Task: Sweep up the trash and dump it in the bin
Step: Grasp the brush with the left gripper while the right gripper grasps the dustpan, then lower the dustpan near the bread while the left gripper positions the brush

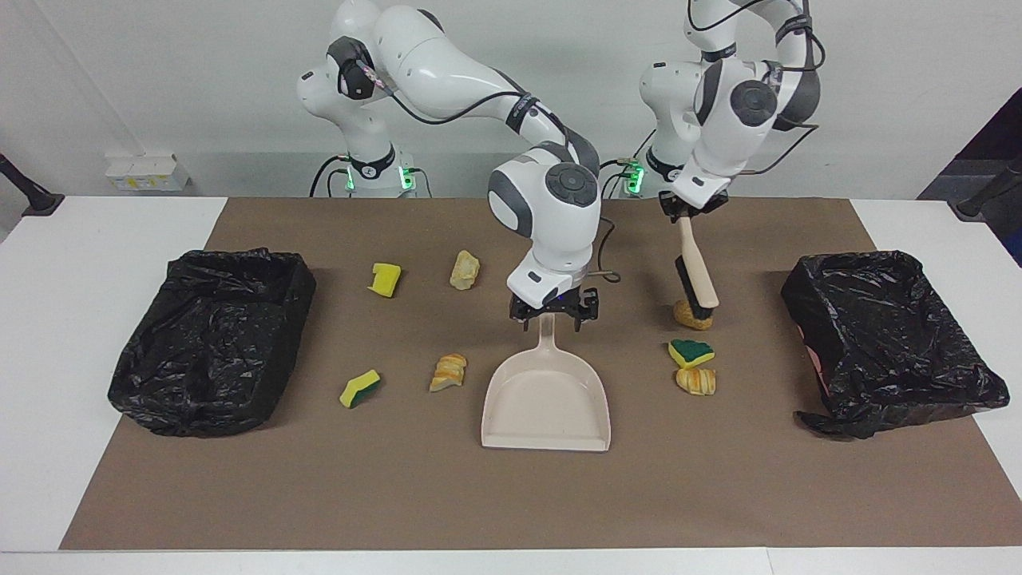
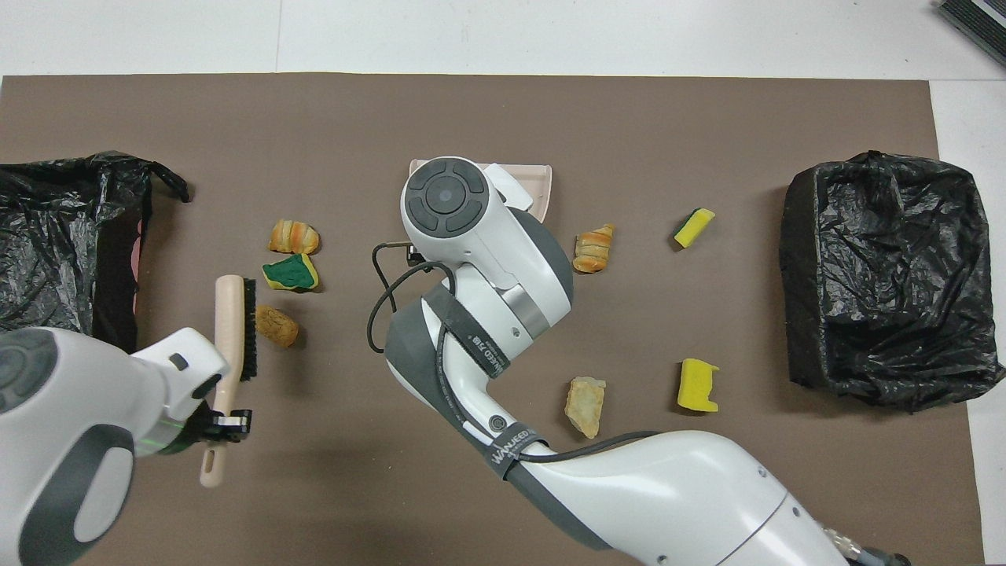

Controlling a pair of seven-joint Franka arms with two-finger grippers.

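Left gripper (image 1: 685,209): upper right of centre in the facing view, fingers clamped on the handle of the beige brush (image 1: 696,271), which hangs tilted with its bristles in the air above the mat.
Brush bristles: above a tan lump (image 1: 691,315), the scrap nearest the robots at the left arm's end.
Right gripper (image 1: 554,310): centre of the facing view, jaws spread wide, hovering above the handle of the beige dustpan (image 1: 548,399).
Dustpan: flat on the brown mat (image 1: 511,495), mouth pointing away from the robots, nothing in it.
Trash near the brush: a green-topped sponge piece (image 1: 690,351) and a striped orange lump (image 1: 696,381), touching each other, right of centre in the facing view.
Trash toward the right arm's end: a yellow sponge (image 1: 385,279), a pale lump (image 1: 465,270), a yellow-green sponge (image 1: 360,388) and a striped lump (image 1: 448,372), all left of centre, well apart.
Bins: one black-lined bin (image 1: 211,339) at the left edge of the facing view, another (image 1: 886,339) at the right edge.
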